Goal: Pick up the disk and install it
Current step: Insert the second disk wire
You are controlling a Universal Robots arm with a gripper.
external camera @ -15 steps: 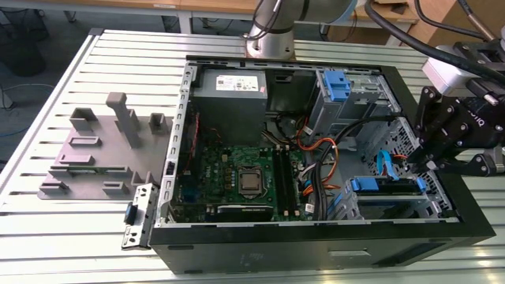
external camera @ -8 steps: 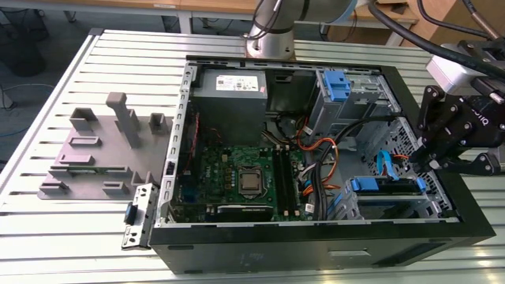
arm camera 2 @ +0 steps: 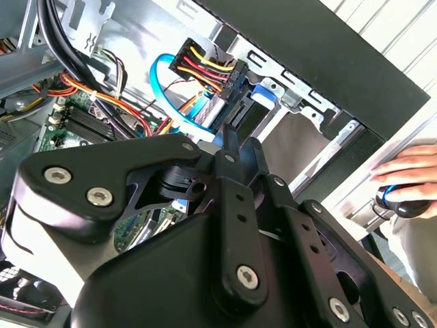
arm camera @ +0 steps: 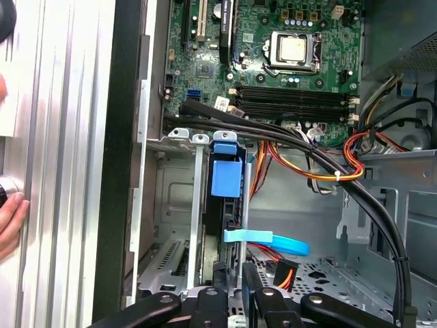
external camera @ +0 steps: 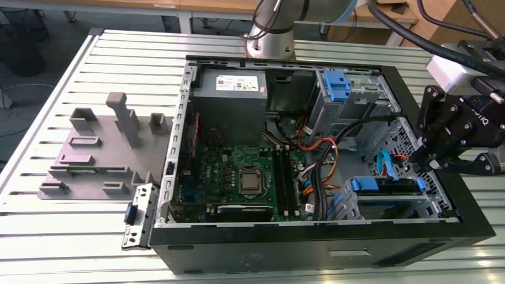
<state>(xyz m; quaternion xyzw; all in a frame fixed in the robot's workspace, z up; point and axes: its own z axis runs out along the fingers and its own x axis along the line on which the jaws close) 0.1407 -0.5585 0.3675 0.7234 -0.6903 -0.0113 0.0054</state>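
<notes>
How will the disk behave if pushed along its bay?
Probably stiff: the disk looks like a rigid block in a blue frame. It likely slides rather than tips, since bay rails flank it. The blue cable by it should flex aside.

Black claw [external camera: 451, 155], silver screws, grey arm [external camera: 272, 23], black cables.

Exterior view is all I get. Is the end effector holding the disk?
Observer: I can't tell. In the first wrist view the end effector is right at the bay where the disk stands on edge.
Operator: Is anything plugged in near it?
Observer: In the second wrist view a plug with red and yellow wires sits close to the disk's blue carrier.
Operator: Is anyone nearby?
Observer: Yes, a person's hand is outside the case, past its black wall.
</notes>
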